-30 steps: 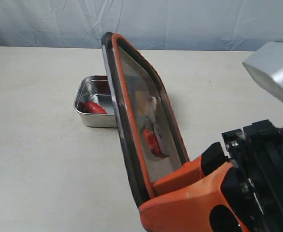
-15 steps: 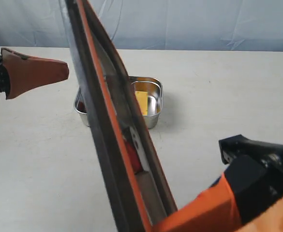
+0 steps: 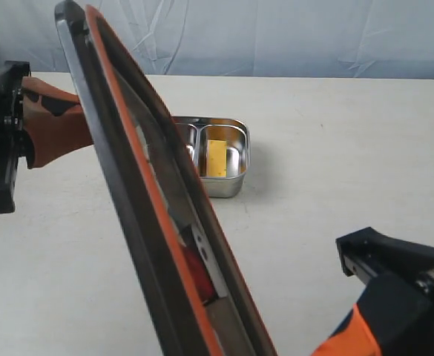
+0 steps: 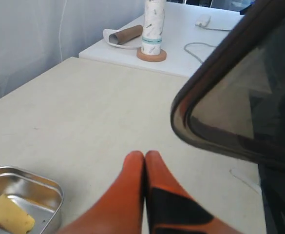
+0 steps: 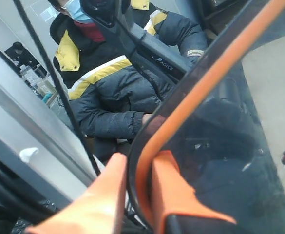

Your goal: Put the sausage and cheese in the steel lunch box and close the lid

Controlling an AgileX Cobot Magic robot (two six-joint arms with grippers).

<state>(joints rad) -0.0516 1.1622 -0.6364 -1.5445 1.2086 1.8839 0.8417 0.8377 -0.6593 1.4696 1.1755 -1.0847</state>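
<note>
Lid (image 3: 150, 215): dark, smoky, translucent plate with rounded corners and an orange seal band inside a black rim. It was held off the table, steeply tilted and nearly edge-on to the exterior view, running from 11 o'clock down to 6 o'clock.
Steel lunch box (image 3: 228, 185): shiny, rounded-corner tray with a divider wall, open, resting on the table just toward 12 o'clock of the view's centre. Its 9 o'clock half was behind the lid.
Cheese (image 3: 217, 158): flat, matte yellow piece lying in the box's 3 o'clock compartment.
Sausage: not made out; the compartment on the 9 o'clock side was hidden.
Table (image 3: 335, 148): matte cream surface.
Right gripper (image 5: 141, 158): smooth orange fingers clamped on the lid's rim, one on each face. It entered the exterior view at 5 o'clock.
Left gripper (image 4: 143, 156): orange fingers pressed together with nothing between them, at 9 o'clock in the exterior view, its tip behind the lid.
Change versus half a second earlier: the lid's upper corner had dropped into view and the lid leaned further toward 9 o'clock. The left gripper had come in closer, its black wrist block now showing, and its tip had passed behind the lid. Less of the right gripper's orange finger showed. Box and cheese sat unchanged.
</note>
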